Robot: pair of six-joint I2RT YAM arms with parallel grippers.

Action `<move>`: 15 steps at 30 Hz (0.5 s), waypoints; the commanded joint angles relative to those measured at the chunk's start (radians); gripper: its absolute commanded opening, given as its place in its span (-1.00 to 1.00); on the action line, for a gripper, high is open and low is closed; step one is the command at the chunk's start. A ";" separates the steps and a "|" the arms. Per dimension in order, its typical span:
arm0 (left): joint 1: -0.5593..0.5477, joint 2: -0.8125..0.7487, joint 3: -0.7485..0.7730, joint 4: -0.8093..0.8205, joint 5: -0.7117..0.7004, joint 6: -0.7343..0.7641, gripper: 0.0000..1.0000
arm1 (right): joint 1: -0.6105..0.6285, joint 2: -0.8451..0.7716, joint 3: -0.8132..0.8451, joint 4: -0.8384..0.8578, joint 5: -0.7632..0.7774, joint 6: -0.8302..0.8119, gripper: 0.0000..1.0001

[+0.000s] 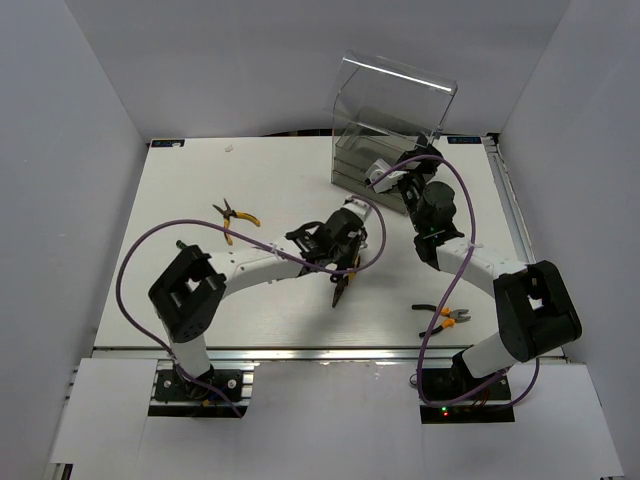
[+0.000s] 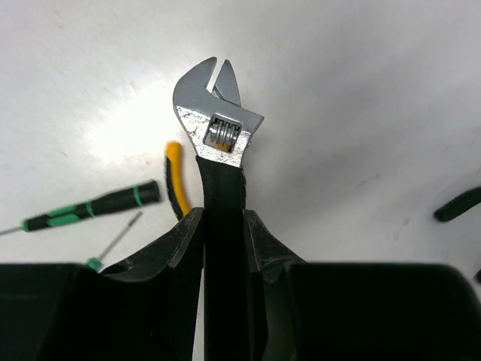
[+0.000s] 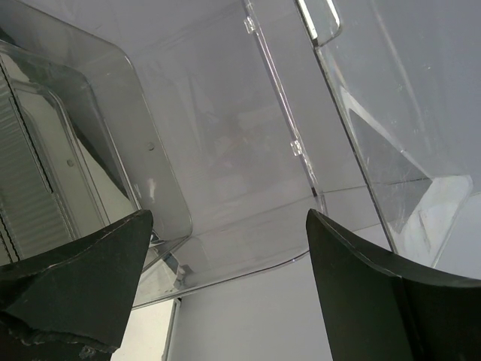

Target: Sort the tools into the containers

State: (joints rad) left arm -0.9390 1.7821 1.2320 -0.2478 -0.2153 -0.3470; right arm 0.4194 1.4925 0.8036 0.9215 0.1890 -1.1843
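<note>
Silver wrench [image 2: 218, 131] central, cabinet [image 1: 395, 120] far-edge.

A white tabletop [image 1: 180, 200] fills the middle, closed in by plain pale walls on the left [image 1: 60, 120], back [image 1: 250, 60] and right [image 1: 590, 100]. A silver metal rail [image 1: 330, 352] runs along its near edge, and another [image 1: 508, 200] along its right edge. A tiny white scrap [image 1: 229, 148] lies near the far edge. Two black boards [image 1: 110, 410] [image 1: 560, 420] sit below the near rail.
</note>
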 commanded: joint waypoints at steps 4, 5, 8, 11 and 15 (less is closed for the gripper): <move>0.066 -0.119 0.009 0.104 0.014 -0.047 -1.00 | -0.001 -0.037 0.006 0.068 0.023 0.015 0.79; 0.072 -0.121 0.017 0.105 0.017 -0.049 -1.00 | 0.001 -0.035 0.008 0.069 0.024 0.015 0.79; 0.097 -0.122 0.032 0.114 0.033 -0.053 -1.00 | 0.001 -0.037 0.008 0.068 0.024 0.017 0.79; 0.120 -0.119 0.046 0.127 0.048 -0.061 -1.00 | 0.001 -0.038 0.008 0.068 0.024 0.017 0.79; 0.163 -0.105 0.093 0.140 0.067 -0.067 -1.00 | 0.001 -0.040 0.005 0.068 0.026 0.017 0.79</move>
State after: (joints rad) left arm -0.8047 1.7153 1.2442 -0.1791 -0.1734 -0.4011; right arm 0.4194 1.4925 0.8036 0.9215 0.1890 -1.1843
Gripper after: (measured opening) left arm 0.350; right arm 0.895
